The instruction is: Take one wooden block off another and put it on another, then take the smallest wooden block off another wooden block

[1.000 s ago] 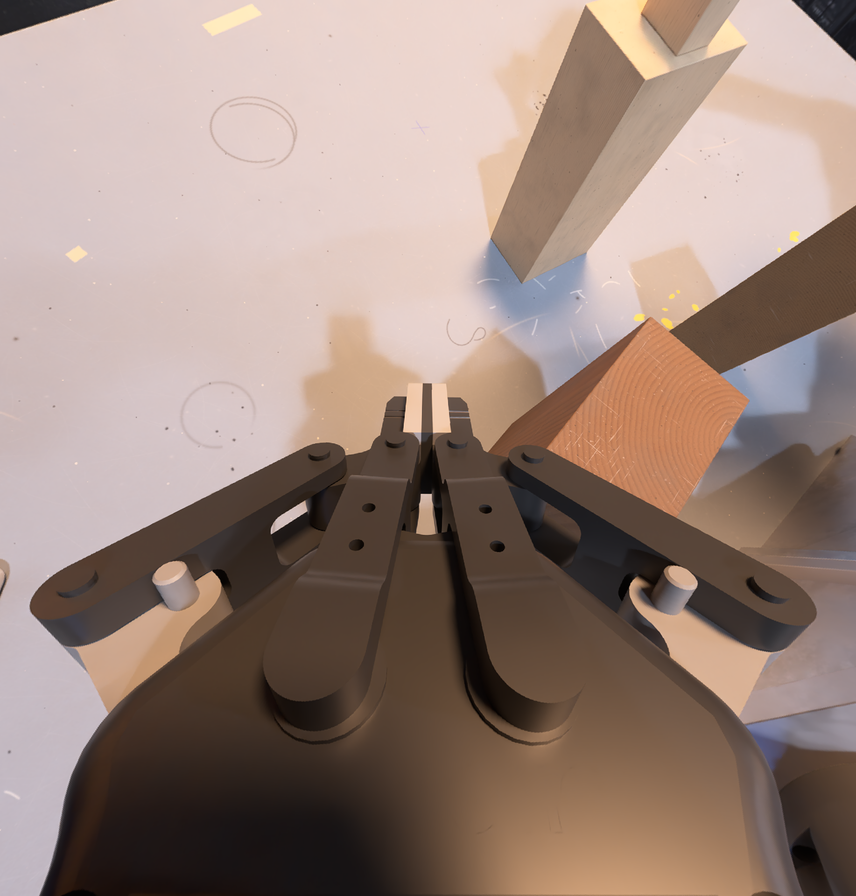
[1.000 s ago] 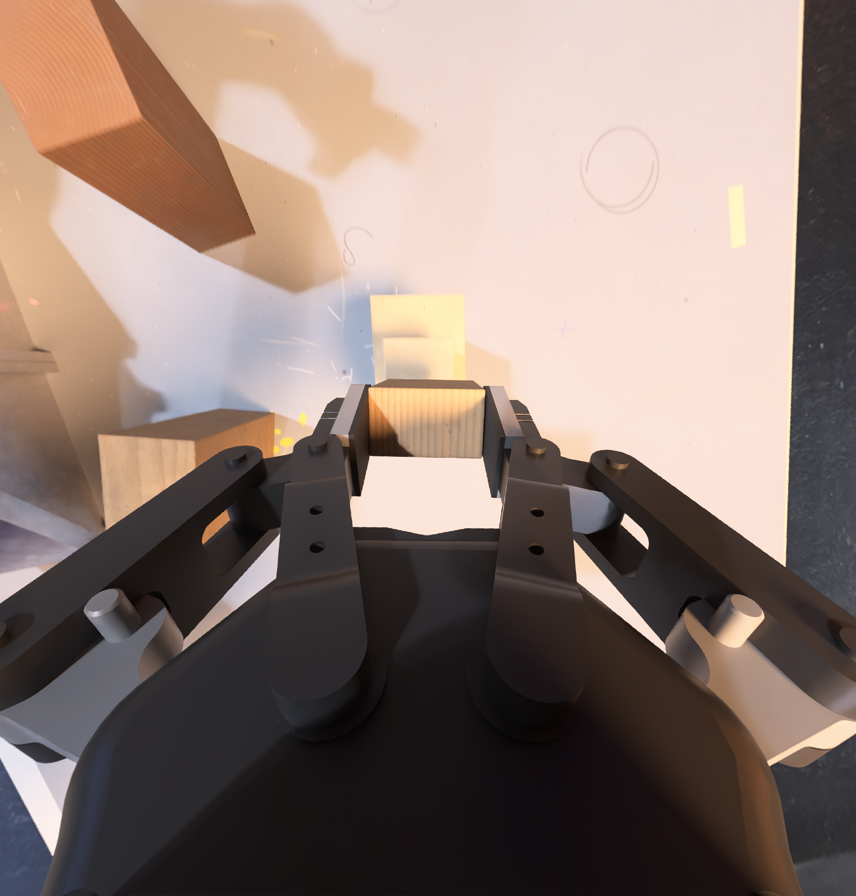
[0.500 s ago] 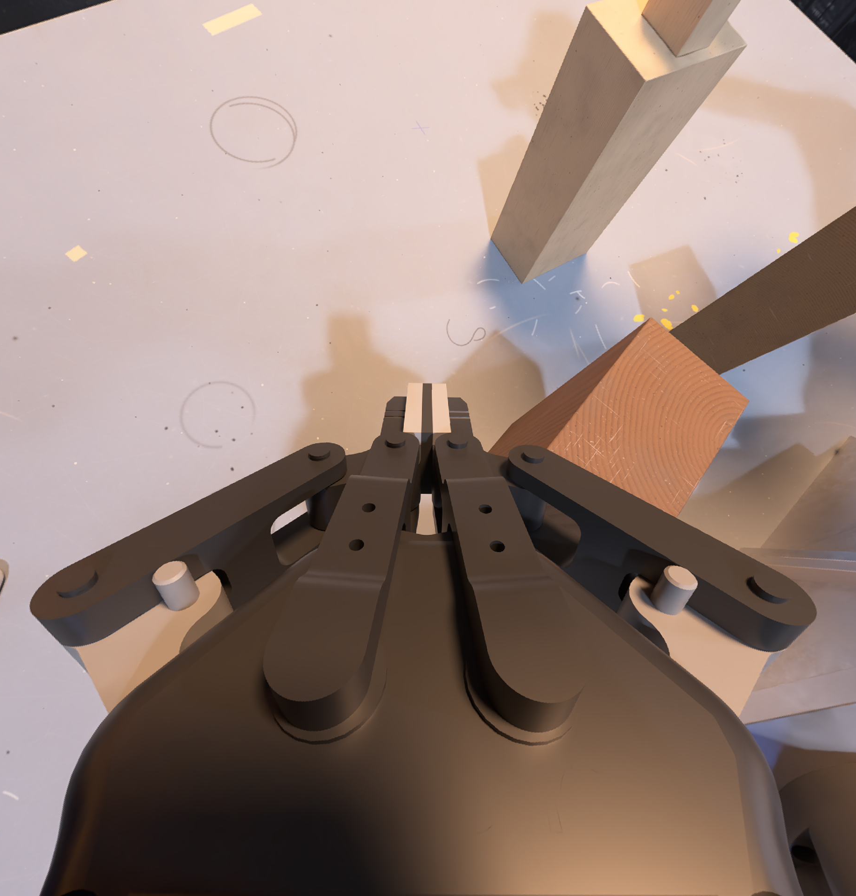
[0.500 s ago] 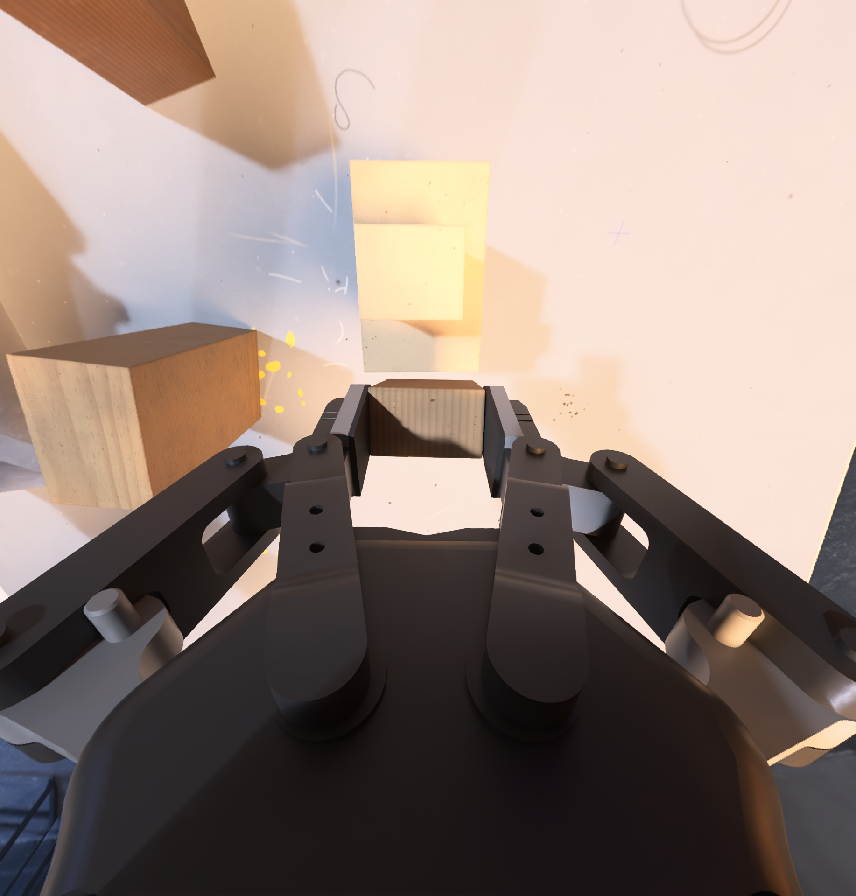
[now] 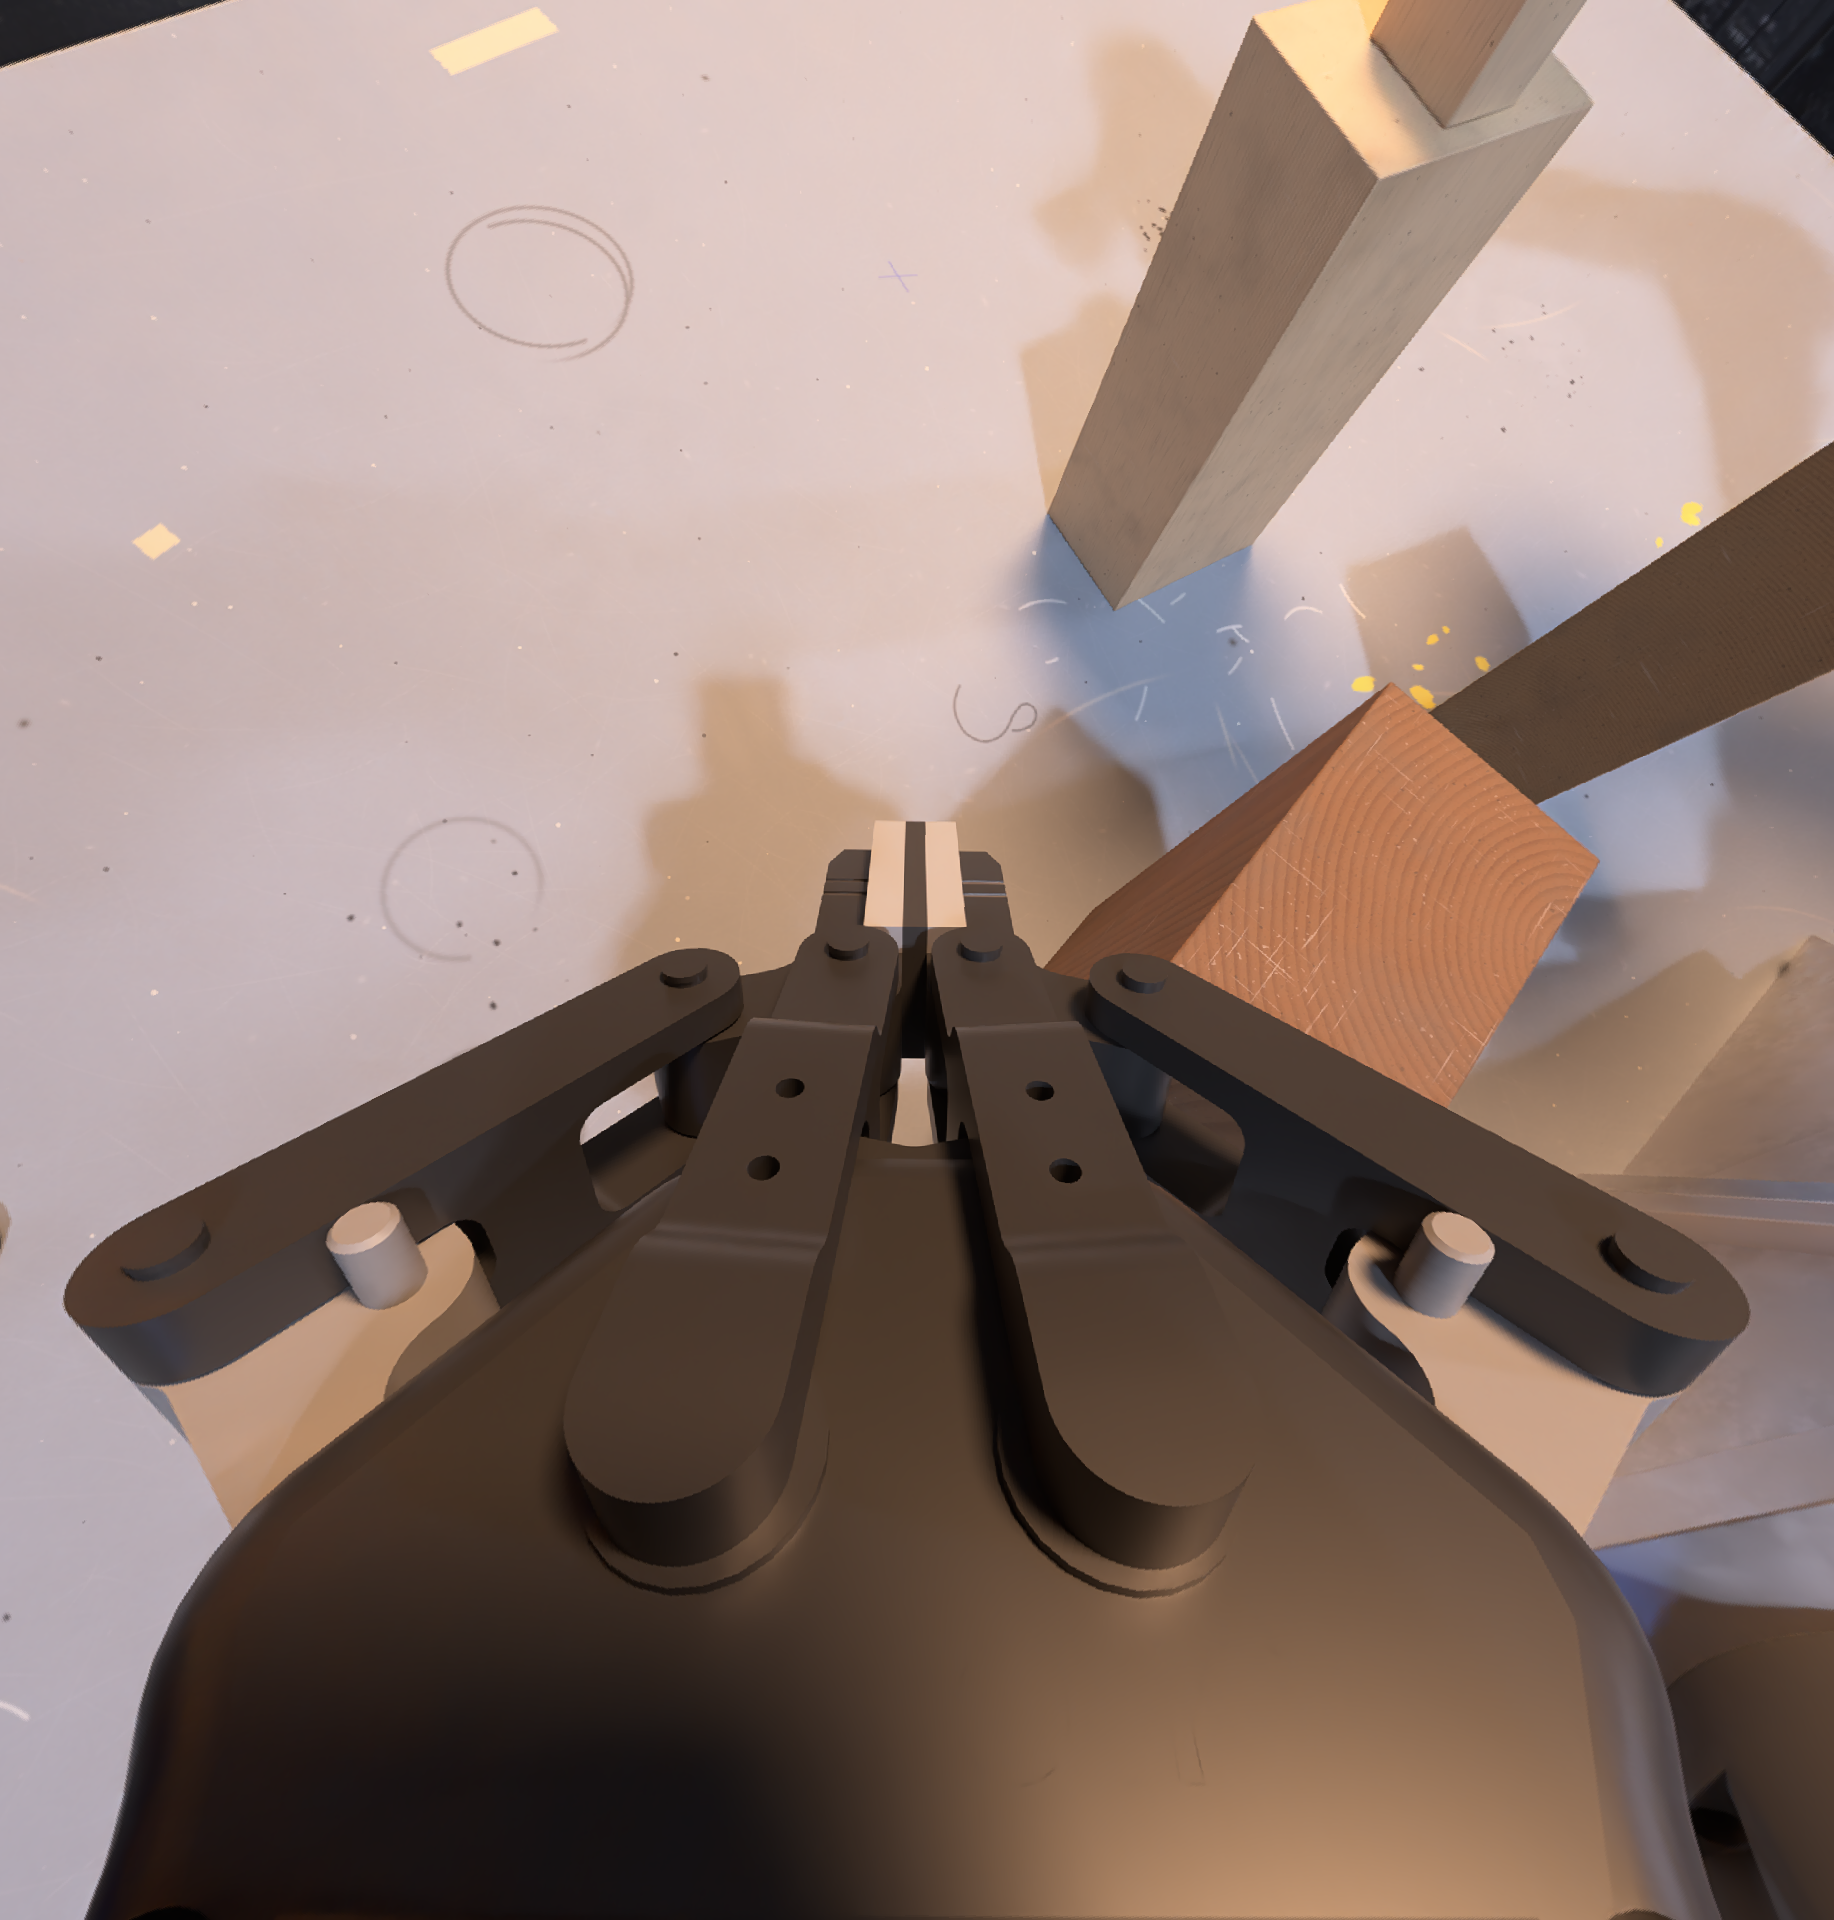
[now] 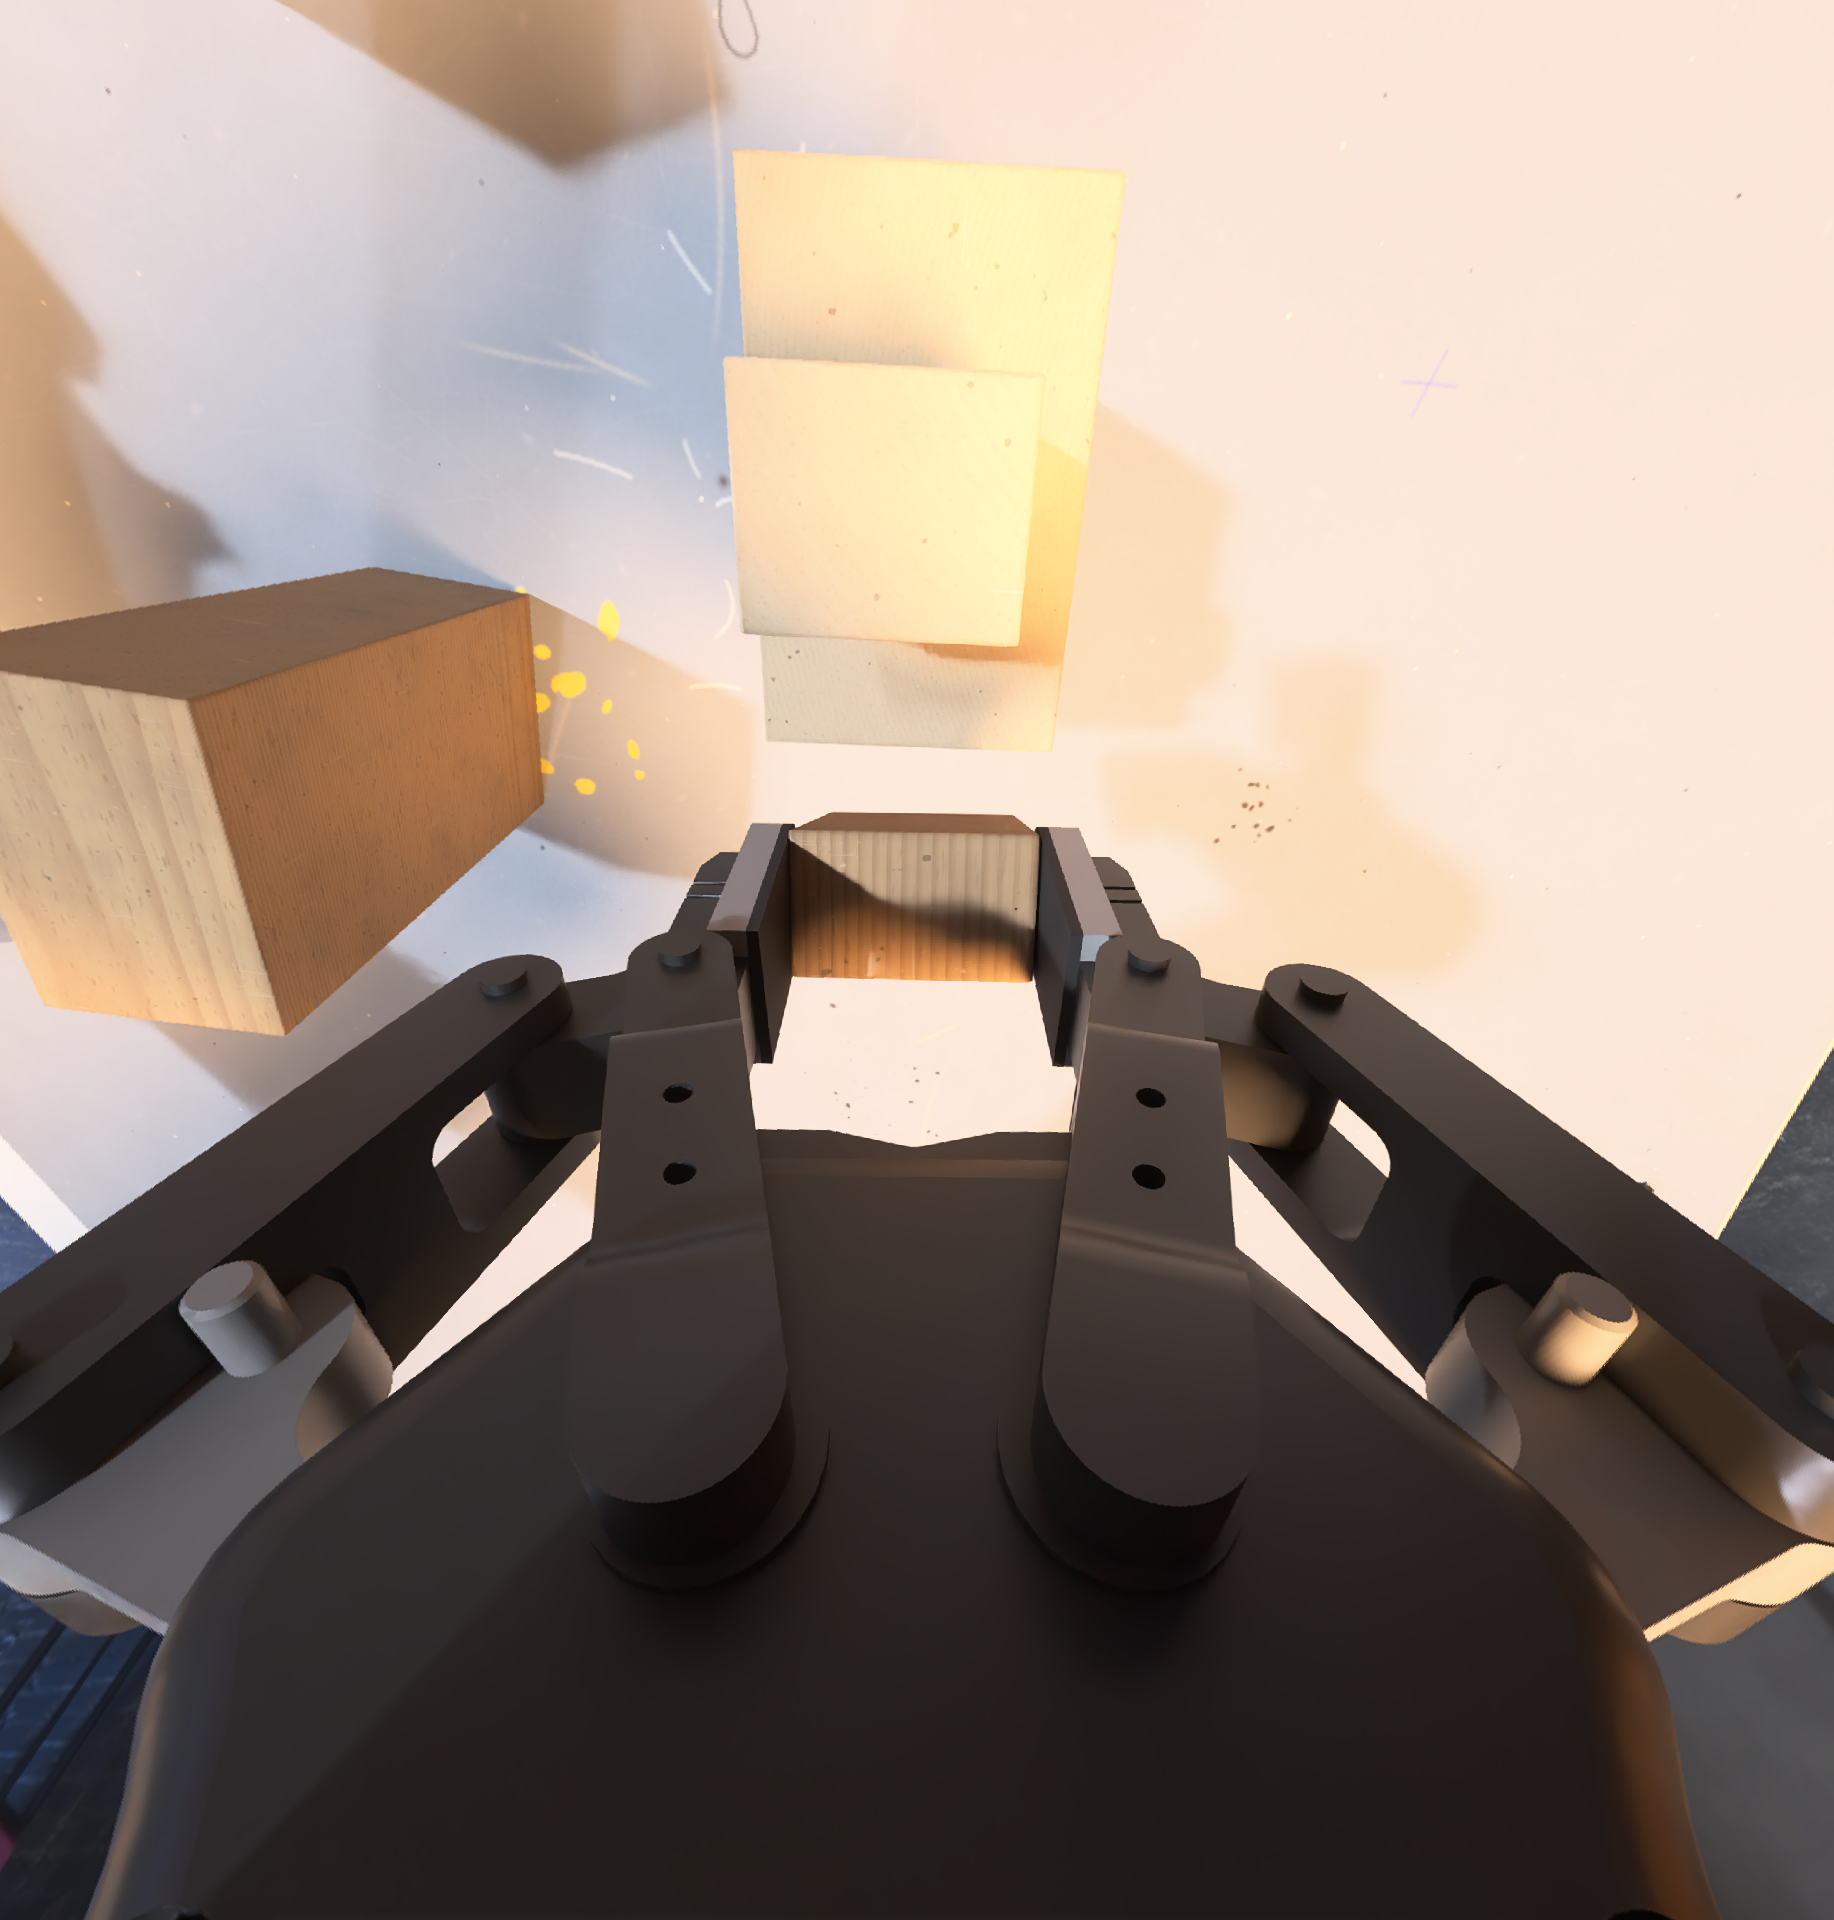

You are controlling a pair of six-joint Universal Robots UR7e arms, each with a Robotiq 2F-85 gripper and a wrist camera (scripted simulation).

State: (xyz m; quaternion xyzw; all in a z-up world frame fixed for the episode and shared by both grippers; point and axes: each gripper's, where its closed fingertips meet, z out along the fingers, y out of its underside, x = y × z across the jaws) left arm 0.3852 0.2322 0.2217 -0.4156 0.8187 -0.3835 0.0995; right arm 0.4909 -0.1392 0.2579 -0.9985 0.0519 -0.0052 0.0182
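Observation:
My right gripper (image 6: 911, 868) is shut on a small wooden block (image 6: 911, 920) and holds it above the table. Just ahead of it stands a tall pale block (image 6: 934, 249), seen from above, with a smaller pale block (image 6: 882, 499) on its top. A tan block (image 6: 248, 790) lies to the left. In the left wrist view the tall pale block (image 5: 1297, 343) stands at the upper right, with the smaller block (image 5: 1464, 52) on it cut off by the frame. My left gripper (image 5: 914, 873) is shut and empty above the table, left of a reddish block (image 5: 1349, 904).
A dark brown block (image 5: 1671, 644) leans in from the right behind the reddish block. A grey flat piece (image 5: 1775, 1351) lies at the right edge. The table's edge and dark floor (image 6: 1806, 1143) are close on the right in the right wrist view.
My right gripper, still holding the small block, has moved closer to the pale stack, which now looks larger and nearer. The left gripper has not moved.

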